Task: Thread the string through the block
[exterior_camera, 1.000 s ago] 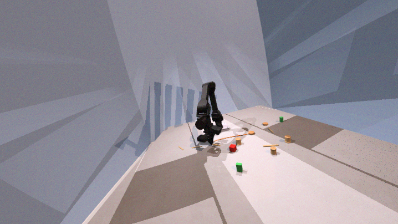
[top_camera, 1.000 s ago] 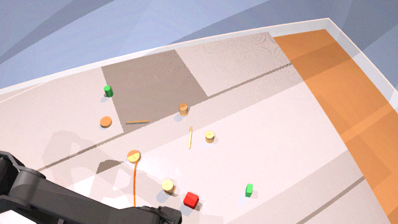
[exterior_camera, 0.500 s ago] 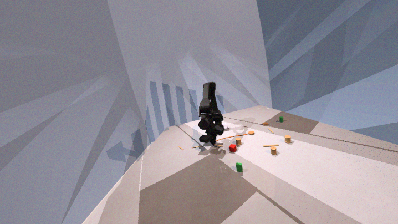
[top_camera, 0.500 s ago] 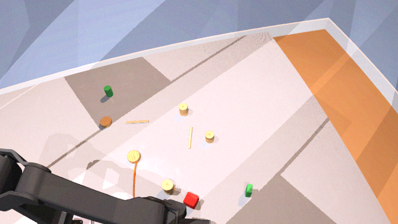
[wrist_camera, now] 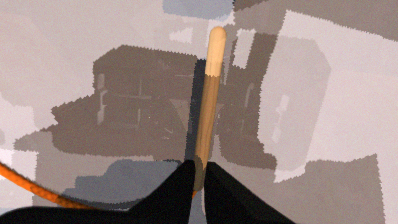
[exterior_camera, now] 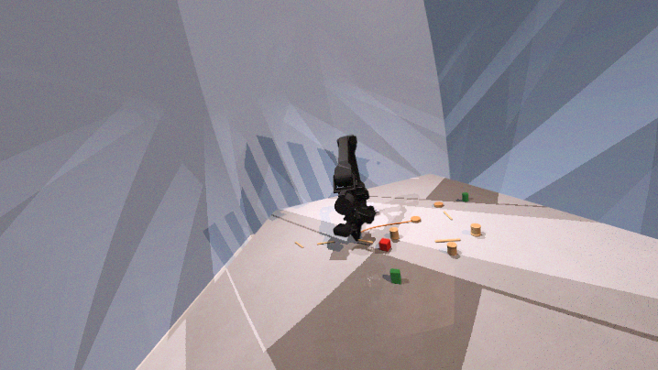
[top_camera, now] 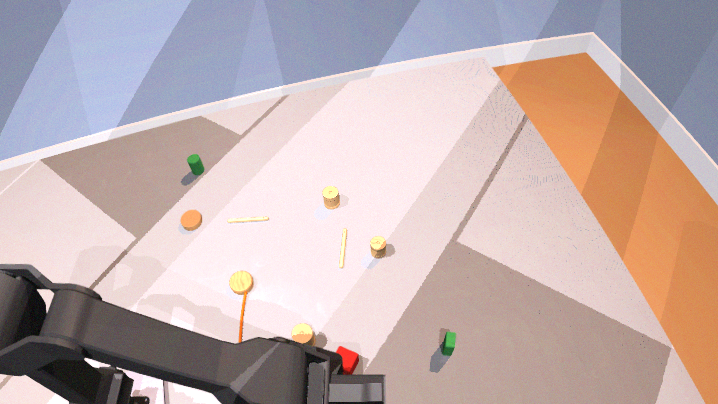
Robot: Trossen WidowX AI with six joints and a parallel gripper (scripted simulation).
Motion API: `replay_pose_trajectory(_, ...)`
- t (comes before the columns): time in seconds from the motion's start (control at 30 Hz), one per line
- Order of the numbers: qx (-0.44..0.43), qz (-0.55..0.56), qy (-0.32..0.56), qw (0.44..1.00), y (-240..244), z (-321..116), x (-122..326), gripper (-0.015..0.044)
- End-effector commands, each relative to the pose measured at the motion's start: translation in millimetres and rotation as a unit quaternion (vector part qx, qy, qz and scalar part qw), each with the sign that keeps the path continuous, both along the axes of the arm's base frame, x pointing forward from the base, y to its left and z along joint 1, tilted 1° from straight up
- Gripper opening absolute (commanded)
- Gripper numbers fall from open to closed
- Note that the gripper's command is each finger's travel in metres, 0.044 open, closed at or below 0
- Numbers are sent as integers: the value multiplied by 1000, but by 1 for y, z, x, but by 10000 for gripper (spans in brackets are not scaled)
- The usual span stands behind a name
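Note:
My gripper (exterior_camera: 358,237) (wrist_camera: 199,169) is shut on the wooden stick (wrist_camera: 214,57) (exterior_camera: 366,241) at the end of the string, low over the table. The stick points away from the fingertips, with its shadow close beside it. The orange string (top_camera: 242,316) (exterior_camera: 382,226) (wrist_camera: 20,181) runs from the round wooden button (top_camera: 241,282) (exterior_camera: 415,219) to the gripper. Three short round wooden pieces stand on the table: one (top_camera: 302,333) (exterior_camera: 394,233) near the arm, another (top_camera: 378,247) (exterior_camera: 452,248) and a third (top_camera: 330,197) (exterior_camera: 475,229) farther off. No hole shows, so I cannot tell which is the block.
A red cube (top_camera: 346,360) (exterior_camera: 385,244) lies beside the nearest wooden piece. A green block (top_camera: 449,343) (exterior_camera: 395,276), a green cylinder (top_camera: 195,164) (exterior_camera: 465,197) and an orange disc (top_camera: 191,220) (exterior_camera: 438,204) stand apart. Loose sticks (top_camera: 342,248) (top_camera: 248,219) (exterior_camera: 299,244) (exterior_camera: 325,242) lie around.

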State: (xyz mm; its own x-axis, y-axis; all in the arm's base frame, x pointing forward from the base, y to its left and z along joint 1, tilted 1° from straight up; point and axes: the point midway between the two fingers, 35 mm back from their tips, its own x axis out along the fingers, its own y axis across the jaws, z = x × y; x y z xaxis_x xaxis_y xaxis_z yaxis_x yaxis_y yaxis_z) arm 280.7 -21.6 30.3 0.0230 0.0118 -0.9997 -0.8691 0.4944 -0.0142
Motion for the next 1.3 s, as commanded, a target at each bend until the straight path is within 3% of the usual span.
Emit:
replay_pose_trajectory(0.0, -2, -2, 3, 1000, 5, -1, 2, 0)
replay_pose_trajectory(1.27, -2, -2, 3, 1000, 40, 0, 19, 0)
